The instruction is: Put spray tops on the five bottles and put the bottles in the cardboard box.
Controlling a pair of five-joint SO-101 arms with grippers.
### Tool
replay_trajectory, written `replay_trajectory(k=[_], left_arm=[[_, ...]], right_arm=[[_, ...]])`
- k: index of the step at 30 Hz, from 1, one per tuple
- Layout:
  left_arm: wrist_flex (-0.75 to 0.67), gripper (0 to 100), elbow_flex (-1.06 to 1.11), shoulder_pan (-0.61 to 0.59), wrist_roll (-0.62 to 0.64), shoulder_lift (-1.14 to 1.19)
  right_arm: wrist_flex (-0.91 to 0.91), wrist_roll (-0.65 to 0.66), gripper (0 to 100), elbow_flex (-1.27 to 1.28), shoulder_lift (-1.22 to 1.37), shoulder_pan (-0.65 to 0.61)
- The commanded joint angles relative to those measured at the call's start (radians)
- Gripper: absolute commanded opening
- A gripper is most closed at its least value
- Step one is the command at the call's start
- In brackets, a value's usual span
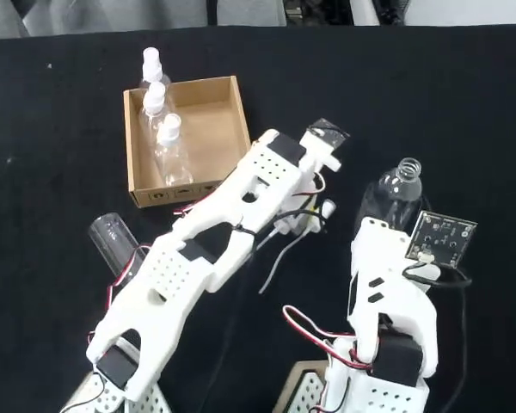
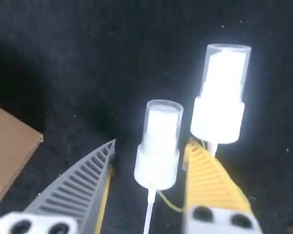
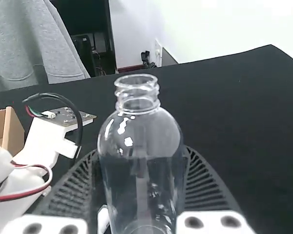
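Left wrist view: straddling one spray top [image 2: 157,146] with left gripper [image 2: 151,144] spread, second spray top [image 2: 219,97] just beside; pinching an uncapped bottle [image 3: 136,141] in right gripper [image 3: 139,163], apart from the cardboard box [image 1: 217,129].

High: overhead, looking down on table [image 1: 464,103]. Wrist cams: close, low, left facing down, right facing forward. Right wrist shares bottle [image 1: 397,196], 3 o'clock in high.

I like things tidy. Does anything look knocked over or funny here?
One clear bottle lies on its side on the black table, partly under the left arm, outside the cardboard box. Nothing looks spilled or broken.
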Motion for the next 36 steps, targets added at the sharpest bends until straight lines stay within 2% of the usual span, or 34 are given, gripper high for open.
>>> replay_trajectory(k=[1, 9, 18, 23, 25, 36], left_arm=[[0.005, 20, -0.071, -0.002, 0.0, -0.002], [-0.003, 15, -0.07, 0.002, 0.0, 0.005], [0.005, 14, -0.062, 0.004, 0.0, 0.005], [0.005, 3, -0.068, 0.005, 0.0, 0.002], [0.009, 3, -0.062, 0.005, 0.003, -0.006], [0.172, 3, -0.191, 0.005, 0.009, 0.002]], right_arm=[[-0.028, -0.006, 8.0, 0.007, -0.096, 0.017], [-0.028, -0.005, 8.0, 0.007, -0.096, 0.017], [-0.026, -0.005, 7.9, 0.007, -0.096, 0.017], [-0.026, -0.003, 7.8, 0.007, -0.096, 0.017], [-0.028, -0.003, 7.8, 0.007, -0.096, 0.017], [-0.028, -0.003, 7.8, 0.007, -0.096, 0.017]])
